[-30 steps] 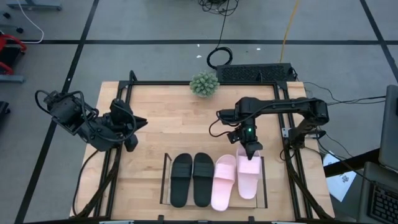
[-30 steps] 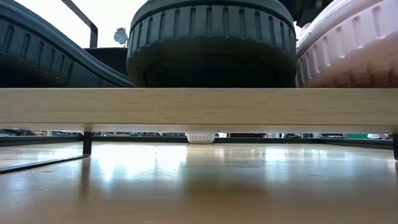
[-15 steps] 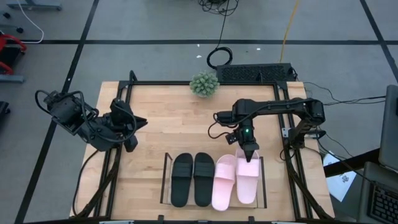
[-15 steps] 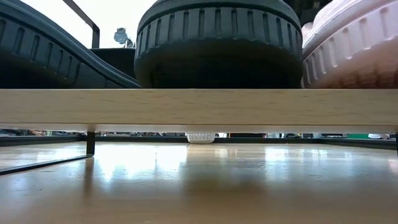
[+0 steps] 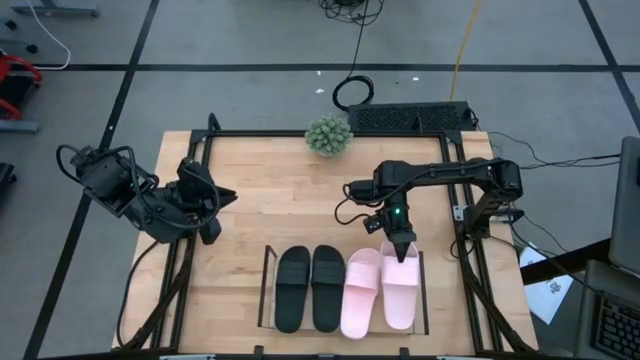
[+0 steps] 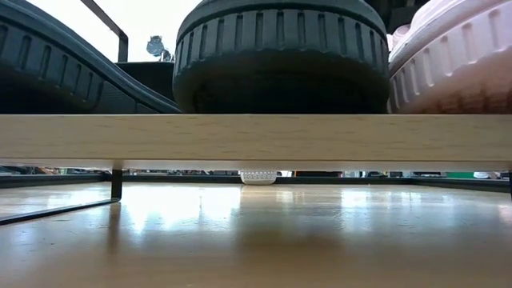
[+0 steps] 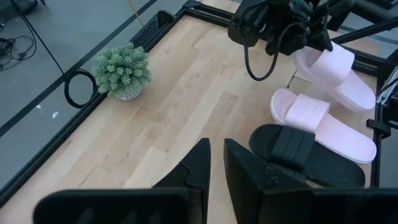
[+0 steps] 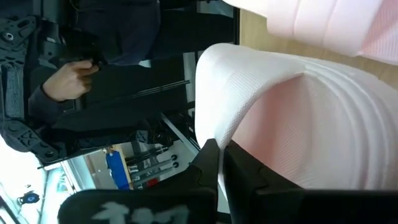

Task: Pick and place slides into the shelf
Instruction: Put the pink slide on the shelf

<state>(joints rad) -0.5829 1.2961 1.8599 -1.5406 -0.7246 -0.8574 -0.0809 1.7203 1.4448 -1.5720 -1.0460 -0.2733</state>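
Nearly done, by the look of it. All four slides sit in the shelf (image 5: 265, 290) at the near edge of the bench (image 5: 270, 190): two black slides (image 5: 309, 288) on the left half, side by side, then the inner pink slide (image 5: 359, 292), then the outer pink slide (image 5: 401, 285) at the far right slot.

Right tool (image 5: 402, 249) is down at the back end of that outer pink slide. Its fingers are closed, and the right wrist view shows them pressed against the pink foam edge; whether any foam is pinched between them can't be told. That slide sits a bit further back than its mate, so prob. it needs a last nudge forward to line up, then let go & pull away.

Left tool (image 7: 214, 168) waits over the bench's left edge, well apart from the shelf. Fingers nearly together w/ a thin gap, nothing held.

Small potted plant (image 5: 328, 135) at the back of the bench, untouched.
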